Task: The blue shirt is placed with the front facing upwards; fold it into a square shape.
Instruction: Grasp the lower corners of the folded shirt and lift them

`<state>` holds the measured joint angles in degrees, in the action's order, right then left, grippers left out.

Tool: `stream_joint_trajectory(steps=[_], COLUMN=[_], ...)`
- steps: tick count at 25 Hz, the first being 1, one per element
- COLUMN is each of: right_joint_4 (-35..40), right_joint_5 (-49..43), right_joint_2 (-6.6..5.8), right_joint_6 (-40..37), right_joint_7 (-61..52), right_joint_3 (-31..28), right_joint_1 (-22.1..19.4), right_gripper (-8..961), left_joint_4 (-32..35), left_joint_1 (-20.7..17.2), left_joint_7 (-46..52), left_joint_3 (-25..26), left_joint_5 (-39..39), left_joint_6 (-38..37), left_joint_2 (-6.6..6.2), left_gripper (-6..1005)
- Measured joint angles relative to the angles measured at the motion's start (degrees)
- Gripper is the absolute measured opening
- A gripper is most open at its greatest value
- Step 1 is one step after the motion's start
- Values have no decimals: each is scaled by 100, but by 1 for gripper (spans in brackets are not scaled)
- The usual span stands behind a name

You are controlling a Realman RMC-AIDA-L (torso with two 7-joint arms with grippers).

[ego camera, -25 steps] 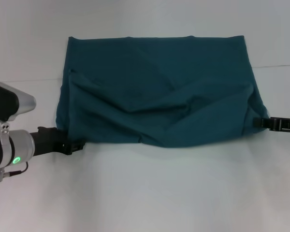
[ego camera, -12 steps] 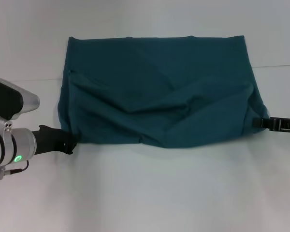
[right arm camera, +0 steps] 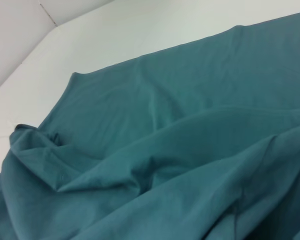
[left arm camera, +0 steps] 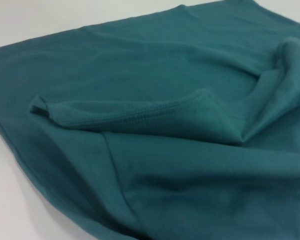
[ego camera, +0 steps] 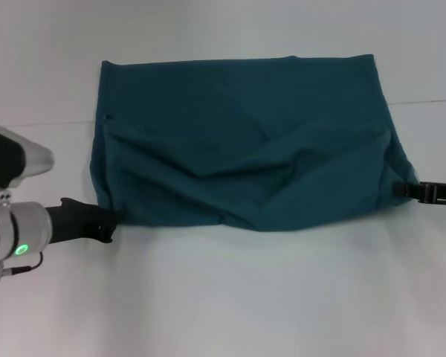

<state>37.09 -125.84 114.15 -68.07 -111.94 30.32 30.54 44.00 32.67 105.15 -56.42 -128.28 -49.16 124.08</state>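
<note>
The blue shirt [ego camera: 245, 141] lies on the white table [ego camera: 245, 297] as a wide, wrinkled rectangle. Only plain teal cloth faces up; no lettering or neck label shows. My left gripper [ego camera: 113, 223] is at the shirt's near left corner, touching its edge. My right gripper [ego camera: 403, 190] is at the shirt's near right edge, against the cloth. The left wrist view is filled with folded layers of the shirt [left arm camera: 180, 165] and a raised fold. The right wrist view shows rumpled shirt cloth [right arm camera: 180, 150] close up.
The white table surrounds the shirt, with bare surface in front [ego camera: 245, 312] and behind it [ego camera: 230, 30]. A faint seam line [ego camera: 431, 102] crosses the table at mid height.
My left gripper has closed on the shirt's near left corner. The shirt's left edge has shifted slightly left and lies flatter. The right gripper has hardly moved.
</note>
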Motion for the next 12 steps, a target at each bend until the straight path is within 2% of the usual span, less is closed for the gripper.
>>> stream_joint_trajectory(steps=[8,12], right_joint_4=[4,215], right_joint_5=[1,0], right_joint_2=[18,48], right_joint_6=[-254,-564], right_joint_7=[361,470], right_joint_3=[-45,-86], right_joint_1=[-282,-505], right_gripper=[35,35], left_joint_4=[779,1108], left_joint_1=[-438,-671], left_joint_7=[351,405], left_joint_3=[72,284], left_joint_5=[151,320], left_joint_6=[-820,-1516], left_joint_2=[33,36], left_gripper=[3,3])
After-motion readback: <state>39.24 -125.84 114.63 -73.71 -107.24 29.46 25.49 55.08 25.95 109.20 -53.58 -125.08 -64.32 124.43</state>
